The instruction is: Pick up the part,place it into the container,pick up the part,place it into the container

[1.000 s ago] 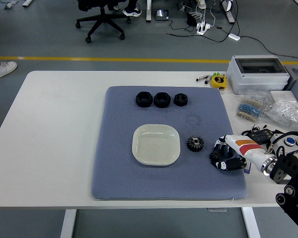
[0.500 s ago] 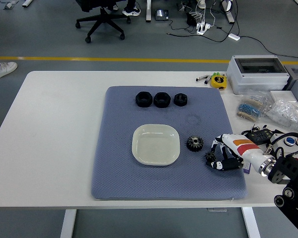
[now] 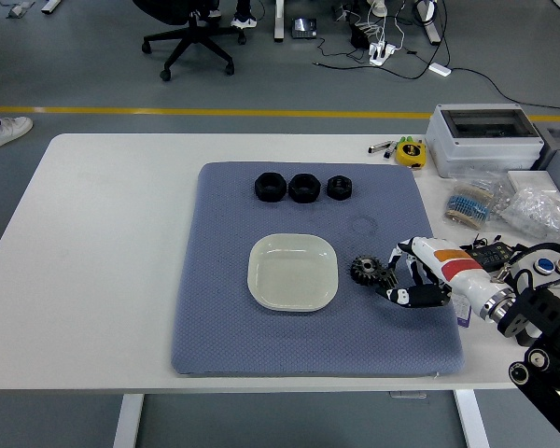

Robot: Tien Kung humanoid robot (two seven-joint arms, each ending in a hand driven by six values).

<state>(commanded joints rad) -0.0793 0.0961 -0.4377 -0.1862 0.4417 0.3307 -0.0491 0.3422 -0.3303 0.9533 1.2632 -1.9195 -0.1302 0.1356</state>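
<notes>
A white square dish (image 3: pixel 292 272) sits in the middle of the blue-grey mat (image 3: pixel 224 327). Just right of it a black gear (image 3: pixel 363 271) lies on the mat. My right hand (image 3: pixel 398 283), white with an orange stripe, reaches in from the right, its fingers curled around a second small black gear (image 3: pixel 385 277). That gear is right beside the lying one, just off the mat. Three black nut-like parts (image 3: pixel 304 188) line the mat's far edge. The left arm is out of the picture.
On the table's right side stand a grey box with a clear lid (image 3: pixel 483 138), a yellow tape measure (image 3: pixel 412 151), bags of small parts (image 3: pixel 476 203) and cables with a controller (image 3: pixel 493 254). Past the table, an office chair (image 3: pixel 189 37) stands on the floor.
My right hand has moved left and slightly up with the second gear, from the mat's right edge to beside the lying gear. The other parts have not moved.
</notes>
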